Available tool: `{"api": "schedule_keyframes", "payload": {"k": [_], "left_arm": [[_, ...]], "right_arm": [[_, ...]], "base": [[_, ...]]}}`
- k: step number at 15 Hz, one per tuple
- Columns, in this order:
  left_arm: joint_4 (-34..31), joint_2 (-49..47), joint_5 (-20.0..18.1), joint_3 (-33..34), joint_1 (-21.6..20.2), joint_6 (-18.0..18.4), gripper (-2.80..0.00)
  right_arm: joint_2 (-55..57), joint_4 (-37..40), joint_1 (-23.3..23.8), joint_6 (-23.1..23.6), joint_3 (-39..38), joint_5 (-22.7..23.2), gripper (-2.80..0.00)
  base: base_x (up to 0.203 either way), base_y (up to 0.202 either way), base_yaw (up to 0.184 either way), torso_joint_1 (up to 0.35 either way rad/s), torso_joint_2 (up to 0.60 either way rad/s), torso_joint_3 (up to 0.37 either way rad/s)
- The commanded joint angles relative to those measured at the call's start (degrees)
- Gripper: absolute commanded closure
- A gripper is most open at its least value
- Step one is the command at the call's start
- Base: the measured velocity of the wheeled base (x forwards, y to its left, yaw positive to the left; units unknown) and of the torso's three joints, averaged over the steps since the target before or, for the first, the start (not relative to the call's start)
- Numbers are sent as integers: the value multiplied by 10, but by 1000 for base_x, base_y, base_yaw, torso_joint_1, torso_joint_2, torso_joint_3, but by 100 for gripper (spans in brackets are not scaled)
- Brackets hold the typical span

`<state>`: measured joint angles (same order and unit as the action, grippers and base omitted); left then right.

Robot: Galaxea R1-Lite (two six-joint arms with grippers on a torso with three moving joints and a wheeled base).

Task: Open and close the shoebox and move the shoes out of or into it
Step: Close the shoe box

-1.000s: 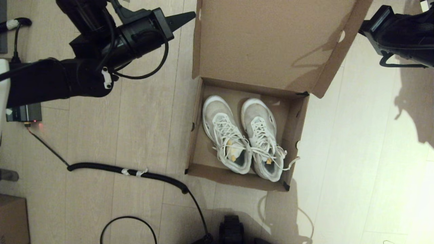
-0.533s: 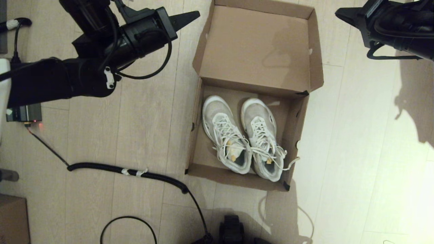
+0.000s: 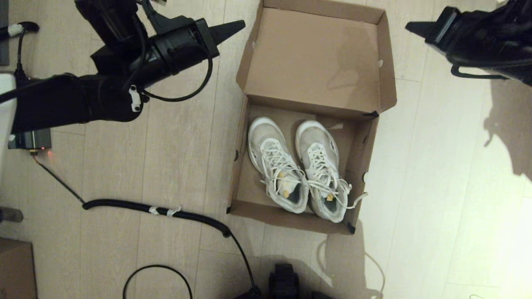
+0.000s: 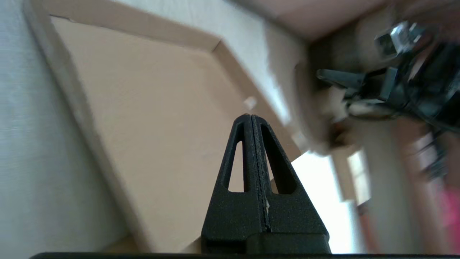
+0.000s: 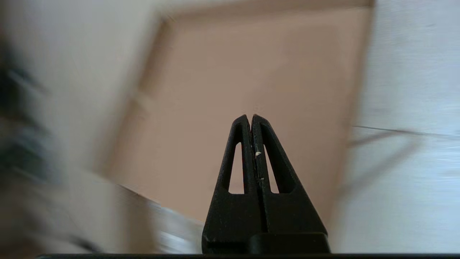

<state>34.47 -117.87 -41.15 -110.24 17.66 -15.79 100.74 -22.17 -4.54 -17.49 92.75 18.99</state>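
The brown shoebox [image 3: 363, 149] stands open on the floor, its hinged lid [image 3: 316, 62] folded flat back behind it. Two white lace-up sneakers [image 3: 299, 168] lie side by side inside, toes toward the lid. My left gripper [image 3: 240, 25] is shut and empty, its tip just left of the lid's left flap. In the left wrist view the left gripper [image 4: 250, 116] points over the lid's inner face [image 4: 151, 108]. My right gripper [image 3: 409, 27] hovers shut and empty, right of the lid. Seen from the right wrist, the right gripper [image 5: 251, 116] also points at the lid [image 5: 251, 64].
A coiled black cable [image 3: 166, 214] runs across the floor left of the box. A small plain brown carton [image 3: 16, 268] sits at the near left corner. A black device with a red light [image 3: 29, 141] lies at the far left. Bright sunlight falls on the floor right of the box.
The lid dropped from upright to flat on the floor behind the box. The right gripper moved left toward the lid. The left gripper shifted slightly.
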Motion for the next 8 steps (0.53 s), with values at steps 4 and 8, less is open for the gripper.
{"api": "schedule_keyframes", "payload": {"k": [4,8], "left_arm": [[-39,-46,-5,7,-46,172,0],[-40,-51,-29,54,-69,217,0]], "right_arm": [[42,-6,62,359,-61,3,0],[41,-6,67,383,-76,4,0]], "base": [[0,0,0,0,0,0],[0,0,0,0,0,0]]}}
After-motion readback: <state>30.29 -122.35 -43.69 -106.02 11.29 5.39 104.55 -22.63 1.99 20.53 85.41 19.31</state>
